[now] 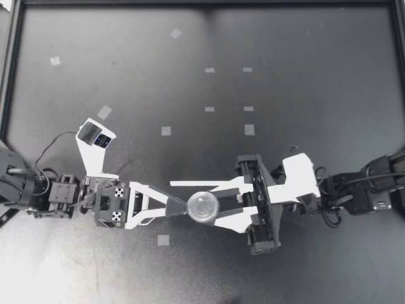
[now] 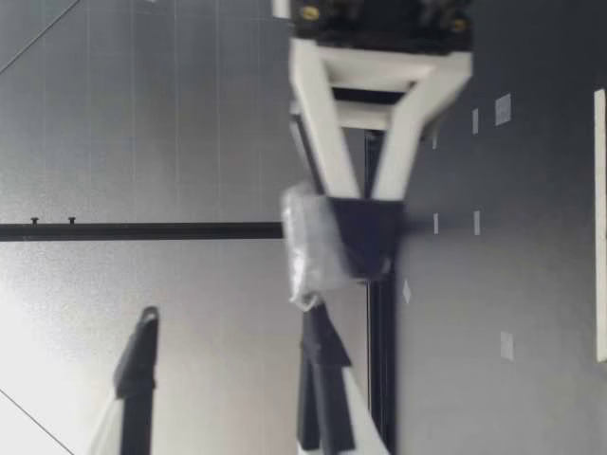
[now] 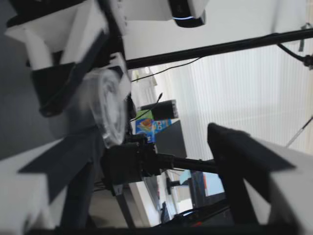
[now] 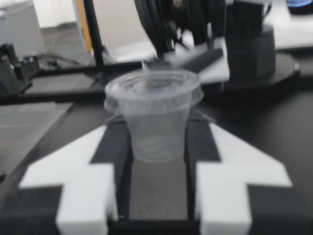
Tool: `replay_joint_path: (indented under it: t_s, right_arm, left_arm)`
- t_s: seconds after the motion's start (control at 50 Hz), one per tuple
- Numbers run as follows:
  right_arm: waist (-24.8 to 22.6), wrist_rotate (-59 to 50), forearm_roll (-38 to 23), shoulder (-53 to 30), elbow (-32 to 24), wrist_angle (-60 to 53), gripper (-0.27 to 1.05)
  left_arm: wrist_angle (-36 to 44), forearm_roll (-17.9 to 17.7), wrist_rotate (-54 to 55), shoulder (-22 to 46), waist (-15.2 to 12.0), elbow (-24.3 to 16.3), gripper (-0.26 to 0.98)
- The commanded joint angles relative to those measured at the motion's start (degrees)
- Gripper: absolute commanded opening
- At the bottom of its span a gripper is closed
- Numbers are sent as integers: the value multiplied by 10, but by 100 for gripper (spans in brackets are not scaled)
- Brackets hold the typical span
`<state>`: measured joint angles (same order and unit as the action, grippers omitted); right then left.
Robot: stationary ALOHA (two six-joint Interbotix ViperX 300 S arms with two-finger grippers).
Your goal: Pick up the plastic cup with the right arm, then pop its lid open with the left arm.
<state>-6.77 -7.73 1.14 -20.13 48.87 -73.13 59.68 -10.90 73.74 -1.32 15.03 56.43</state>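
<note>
Right pincer [image 1: 209,204] is clamped on the cup [image 1: 204,207]. In the right wrist view both black pads press the sides of the cup [image 4: 154,117], under the lid rim. Left pincer [image 1: 180,210] is spread wide and grips nothing. It is rolled on its side, so in the low view one finger sits high above and the other is level with the cup [image 2: 318,246], just beside it. I can't tell if that lower finger touches.

Cup location: between the two arms, about mid-worktop [image 1: 304,76] left to right, in the near half. A tape square [image 1: 163,240] lies near it on the left. The base hangs well clear of the worktop.

Step, my read: right brings the cup up to the left, which waits open, with no second grip made yet. The left needs no grip if the lid is to be pushed off against its open finger. Right must stay firm, since the thin clear plastic could squash or twist out.

Orientation: cup upright, long axis vertical, lid up. The top view looks straight onto the round lid. From the left wrist view the cup [image 3: 107,110] lies close by one finger and well away from the other.
</note>
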Motion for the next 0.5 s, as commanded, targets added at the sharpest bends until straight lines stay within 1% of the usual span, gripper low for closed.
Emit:
replay_joint_path:
  t_s: [0.0, 0.18, 0.48]
  right_arm:
    - [5, -16, 3, -5, 2, 8, 17]
    - [3, -36, 3, -22, 5, 11, 17]
    - [1, -38, 2, -11, 9, 21, 17]
  left_arm:
    - [7, 3, -2, -22, 2, -9, 74]
    - [9, 2, -8, -22, 2, -6, 74]
    - [26, -1, -27, -18, -2, 2, 74]
